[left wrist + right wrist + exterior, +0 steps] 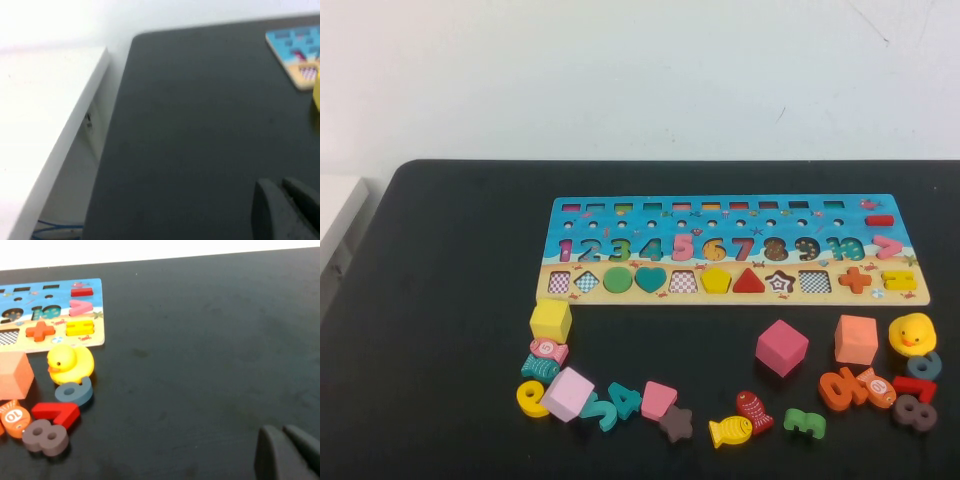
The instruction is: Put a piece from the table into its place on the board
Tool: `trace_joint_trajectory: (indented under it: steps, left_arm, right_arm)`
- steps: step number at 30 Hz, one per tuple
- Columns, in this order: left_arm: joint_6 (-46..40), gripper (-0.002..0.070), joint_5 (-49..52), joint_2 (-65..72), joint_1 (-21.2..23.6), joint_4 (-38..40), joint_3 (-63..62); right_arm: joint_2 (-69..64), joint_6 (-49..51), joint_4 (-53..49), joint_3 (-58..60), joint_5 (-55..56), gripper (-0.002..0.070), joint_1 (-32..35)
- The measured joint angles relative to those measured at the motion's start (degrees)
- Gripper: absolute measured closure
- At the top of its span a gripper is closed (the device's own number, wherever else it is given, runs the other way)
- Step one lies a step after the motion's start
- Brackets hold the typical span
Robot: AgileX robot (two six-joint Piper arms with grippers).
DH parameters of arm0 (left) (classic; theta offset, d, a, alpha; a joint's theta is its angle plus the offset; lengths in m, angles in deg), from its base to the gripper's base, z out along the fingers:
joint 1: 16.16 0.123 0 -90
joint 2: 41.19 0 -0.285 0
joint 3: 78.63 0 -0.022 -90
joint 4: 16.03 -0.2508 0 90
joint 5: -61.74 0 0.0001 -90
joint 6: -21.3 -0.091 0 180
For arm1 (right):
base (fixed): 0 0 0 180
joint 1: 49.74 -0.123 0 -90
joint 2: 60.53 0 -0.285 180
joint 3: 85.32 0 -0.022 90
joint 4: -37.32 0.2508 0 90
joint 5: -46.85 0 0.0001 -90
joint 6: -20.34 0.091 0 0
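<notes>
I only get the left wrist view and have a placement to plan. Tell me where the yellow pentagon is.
Observer: The yellow pentagon already sits in its cut-out in the board, just left of the red triangle.
Operator: Report the right gripper.
Observer: The right gripper is shut and empty over bare table, out by the board's end where the yellow duck stands.
Operator: Name the yellow sliver at my frame's edge.
Observer: That is the yellow cube, on the table by the board's left near corner. Your left gripper is shut and empty over bare table, clear of it.
</notes>
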Motion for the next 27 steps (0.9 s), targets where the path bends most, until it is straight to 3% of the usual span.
trace_joint_trajectory:
  steps: [7, 27]
  left_arm:
    - [-9.1, 0.0676, 1.8, -0.1, -0.1, 4.5, 0.0]
    - [-10.4, 0.0676, 1.9, -0.1, -0.1, 7.9, 0.0]
  right_arm:
    - [0.0, 0.0, 0.0, 0.0, 0.0, 0.0658, 0.0]
    - [0.0, 0.0, 0.0, 0.0, 0.0, 0.0658, 0.0]
